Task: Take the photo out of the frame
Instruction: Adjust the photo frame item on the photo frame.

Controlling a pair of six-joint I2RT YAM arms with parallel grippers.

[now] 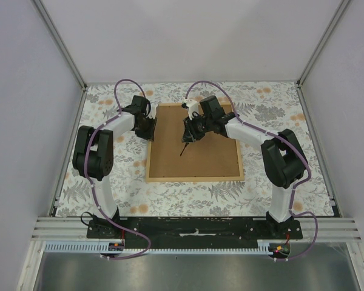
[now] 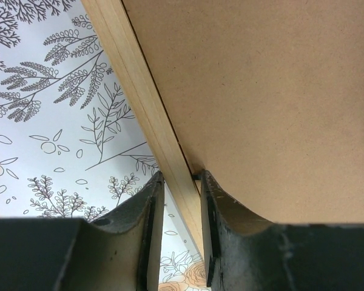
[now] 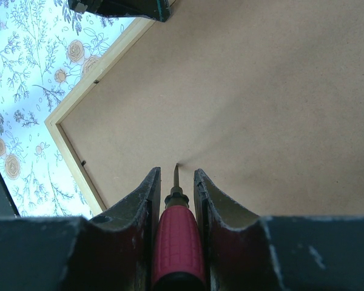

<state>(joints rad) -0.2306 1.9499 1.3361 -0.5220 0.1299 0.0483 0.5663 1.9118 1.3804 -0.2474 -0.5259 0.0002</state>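
While the frame (image 1: 209, 157) lies back-up in the middle of the flowered table (image 1: 264, 100), nearer its far edge, both arms bend in over it with their elbows raised high. The left arm reaches forward and inward, and the left gripper (image 1: 147, 127) is tipped down at the frame's left side, about midway along it. In the wrist view its fingers (image 2: 151, 230) stand one on each side of the pale wooden strip (image 2: 139, 91). The inner one lies against the strip, but I cannot tell whether the pair truly pinch it.

The right arm stretches from the right across the far half of the brown back board (image 3: 261, 91). The right gripper (image 1: 192, 129) points down and toward the near edge, its fingers (image 3: 221, 224) clamped on the red handle of a screwdriver (image 3: 177, 242). The thin tip (image 1: 182, 153) rests on the board.

The photo is out of sight; only the frame's back shows. Two dark specks (image 3: 84, 162) on the inside of the strip are too small to make out.
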